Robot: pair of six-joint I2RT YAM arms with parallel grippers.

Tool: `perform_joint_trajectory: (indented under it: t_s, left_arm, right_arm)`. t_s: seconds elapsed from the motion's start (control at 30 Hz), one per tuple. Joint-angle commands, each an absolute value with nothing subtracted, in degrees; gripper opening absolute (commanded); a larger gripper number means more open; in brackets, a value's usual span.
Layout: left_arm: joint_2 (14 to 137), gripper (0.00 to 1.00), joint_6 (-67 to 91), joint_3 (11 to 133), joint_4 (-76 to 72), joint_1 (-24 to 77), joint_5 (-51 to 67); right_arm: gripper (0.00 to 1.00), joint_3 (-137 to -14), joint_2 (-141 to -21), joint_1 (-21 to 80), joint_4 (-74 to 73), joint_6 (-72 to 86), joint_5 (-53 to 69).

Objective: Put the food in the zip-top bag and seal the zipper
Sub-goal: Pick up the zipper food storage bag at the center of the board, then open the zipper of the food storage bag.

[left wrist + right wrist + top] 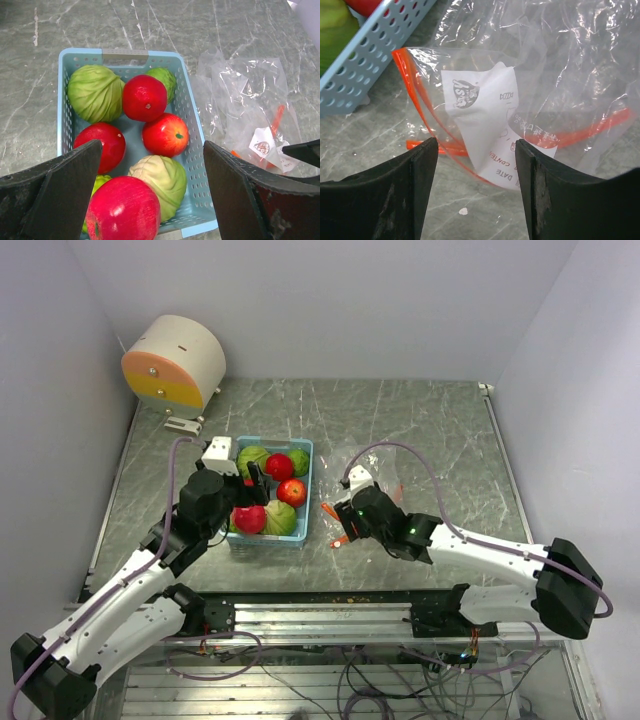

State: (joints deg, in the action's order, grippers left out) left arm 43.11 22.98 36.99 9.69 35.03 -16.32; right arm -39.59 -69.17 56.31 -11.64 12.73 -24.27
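Note:
The food lies in a light blue tray (304,502): red apples (164,134), green cabbages (95,93) and a small lime (165,80). My left gripper (150,200) is open high above the tray, its jaws pointing toward a big red apple (122,210) and a pale cabbage (162,177). The clear zip-top bag (385,475) with an orange zipper (415,95) lies right of the tray. My right gripper (476,192) is open at the bag's near edge, the white label (485,115) between its jaws, touching nothing.
A round cream and orange object (175,362) stands at the far left corner. White walls close in three sides. The tray also shows at the upper left of the right wrist view (365,60).

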Motion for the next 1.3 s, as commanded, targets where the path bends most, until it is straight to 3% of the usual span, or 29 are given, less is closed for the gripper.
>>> perform_joint_trajectory:
  t_s: [0.0, 0.1, 0.2, 0.4, 0.57, 0.67, 0.73, 1.27]
  left_arm:
    - [42.0, 0.93, 23.6, 36.6, 10.6, 34.5, -15.6]
    - [41.6, 0.94, 23.7, 36.4, 10.6, 34.5, -15.6]
    - [41.4, 0.93, 23.7, 36.1, 10.5, 34.6, -15.5]
    - [41.7, 0.93, 23.7, 36.6, 10.9, 34.5, -14.9]
    - [40.3, 0.93, 23.2, 35.3, 8.2, 34.5, -12.4]
    - [40.0, 1.0, 22.9, 33.8, 3.4, 34.5, -8.4]
    - [40.1, 0.97, 23.1, 32.6, -0.2, 34.5, -4.7]
    - [53.9, 0.83, 31.2, 25.4, -41.9, 34.5, 20.8]
  right_arm:
    - [0.63, -37.8, -70.4, 53.1, -5.1, 11.3, -18.5]
    - [0.56, -37.1, -71.3, 51.2, -3.9, 11.2, -16.4]
    - [0.32, -36.9, -71.8, 50.4, -3.5, 11.2, -16.3]
    - [0.0, -38.7, -70.5, 50.1, -4.5, 13.1, -19.0]
    - [0.0, -42.0, -61.1, 49.7, -5.5, 19.5, -18.3]
    - [0.0, -43.8, -55.2, 49.0, -4.4, 22.5, -15.9]
    - [0.0, -45.0, -53.0, 48.9, -4.1, 24.0, -14.8]
    - [0.0, -47.1, -55.6, 47.0, 5.5, 31.4, -5.7]
